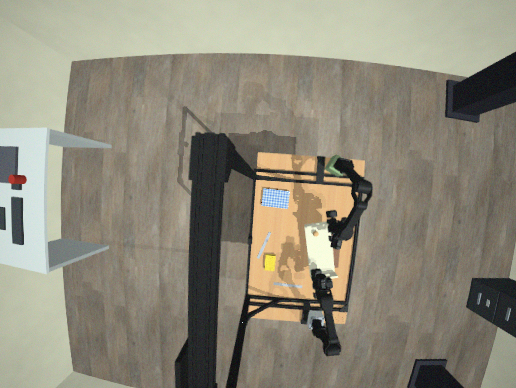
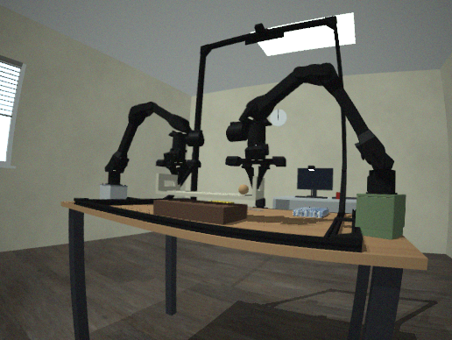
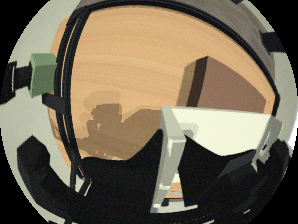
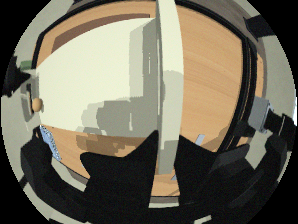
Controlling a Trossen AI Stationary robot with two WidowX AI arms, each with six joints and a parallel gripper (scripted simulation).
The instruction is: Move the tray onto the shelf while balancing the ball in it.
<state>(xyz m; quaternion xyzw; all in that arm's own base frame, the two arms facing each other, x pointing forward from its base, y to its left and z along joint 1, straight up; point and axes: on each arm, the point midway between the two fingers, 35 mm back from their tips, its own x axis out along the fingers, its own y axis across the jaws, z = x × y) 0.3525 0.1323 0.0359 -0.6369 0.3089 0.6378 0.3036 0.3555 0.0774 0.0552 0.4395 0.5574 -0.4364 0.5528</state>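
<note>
Holding both end walls, our left claw (image 1: 332,233) (image 2: 256,184) (image 3: 167,133) and right claw (image 1: 316,273) (image 2: 181,181) (image 4: 163,133) are closed nearly fully on the tray (image 1: 320,254) (image 2: 210,194) (image 3: 230,125) (image 4: 95,75), raised, only partly over the shelf (image 1: 337,259) (image 2: 188,208) (image 3: 227,85) (image 4: 75,36). Uneven lowering could roll the ball (image 1: 315,233) (image 2: 243,189) (image 4: 37,105). We cannot see it from the left wrist; underside clearance is unclear.

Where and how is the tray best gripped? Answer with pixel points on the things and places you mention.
Probably hold the tray (image 1: 320,252) (image 2: 206,194) (image 3: 227,127) (image 4: 90,65) by both upright end walls (image 1: 334,276) (image 2: 259,188) (image 3: 172,130) (image 4: 171,50), from above: they stand thin above its flat floor. The ball (image 1: 315,233) (image 2: 243,189) (image 4: 37,105) lies near one wall, so stay outside it there.
</note>
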